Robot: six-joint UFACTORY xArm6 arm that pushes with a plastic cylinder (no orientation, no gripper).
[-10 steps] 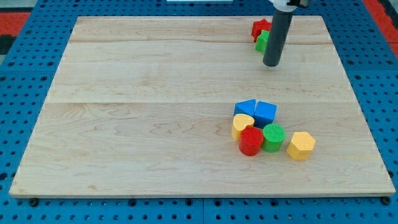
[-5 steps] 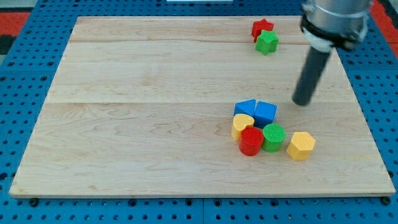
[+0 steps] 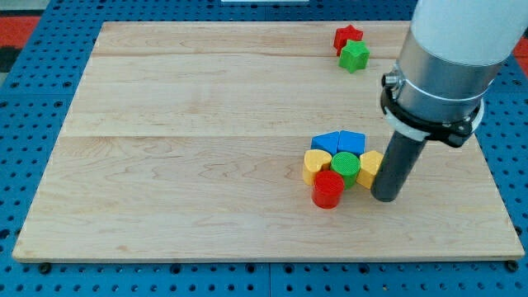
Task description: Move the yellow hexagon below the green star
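**Rod tip against the yellow hexagon at the right of a block cluster**

A wooden board (image 3: 206, 124) lies on a blue pegboard surface (image 3: 33, 124). Reading from the view's left, the first blocks met form a tight cluster in the board's lower right part. A yellow heart-shaped block (image 3: 314, 165) sits at the cluster's left edge. Just below and to its right stands a red cylinder (image 3: 327, 190), the block nearest the view's bottom. Above these, two blue blocks (image 3: 327, 141) (image 3: 352, 141) lie side by side; their exact shapes cannot be made out. A green cylinder (image 3: 345, 167) sits in the middle of the cluster, below the blue pair and touching the red cylinder. The yellow hexagon (image 3: 369, 167) lies at the cluster's right edge, pressed against the green cylinder and partly hidden by the rod.

The tip (image 3: 386, 196) rests on the board just to the right of the yellow hexagon and appears to touch its right side. The arm ends in a plain rod, so nothing is grasped; contact is by the rod's side only.

Near the view's top, well apart from the cluster, a red star (image 3: 347, 35) and the green star (image 3: 355, 56) lie close together, the green one just below and slightly right of the red.
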